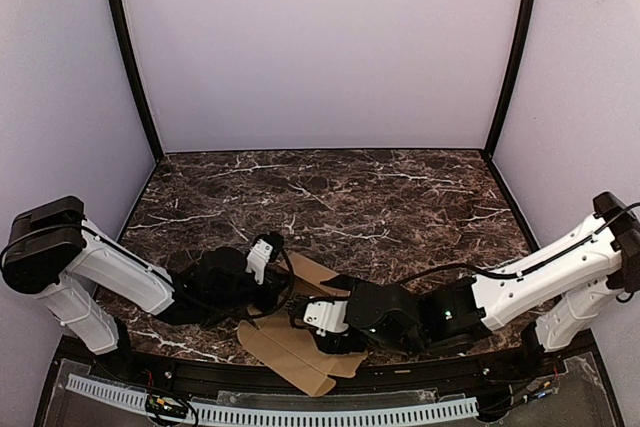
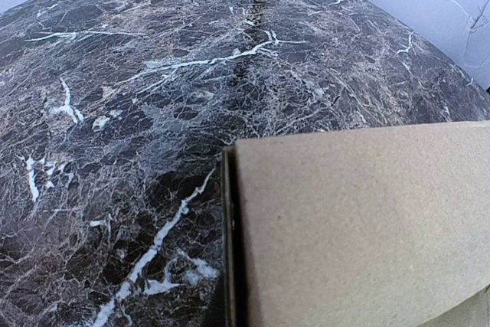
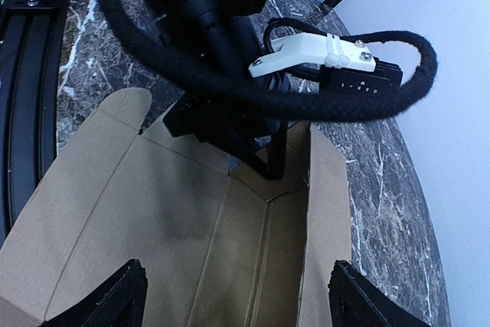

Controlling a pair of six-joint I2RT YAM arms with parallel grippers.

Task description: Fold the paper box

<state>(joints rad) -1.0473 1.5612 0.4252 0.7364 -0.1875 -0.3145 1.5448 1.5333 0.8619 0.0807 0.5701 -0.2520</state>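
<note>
The paper box [image 1: 300, 347] is a flat tan die-cut sheet with creased panels, lying at the table's front centre. In the right wrist view the sheet [image 3: 161, 212] lies flat and its right side panel [image 3: 329, 204] stands raised. My left gripper [image 1: 285, 289] pinches that raised panel at its far end; its dark finger [image 2: 227, 250] shows along the panel's edge [image 2: 360, 227], and the other finger is hidden behind the cardboard. My right gripper [image 3: 241, 304] is wide open just above the sheet's middle, holding nothing; it shows in the top view [image 1: 308, 327].
The dark marble table [image 1: 380, 197] runs back to lilac walls. A black rail and white cable chain [image 1: 300, 412] line the front edge. The left arm's black cable loop [image 3: 253, 89] hangs close in front of my right gripper.
</note>
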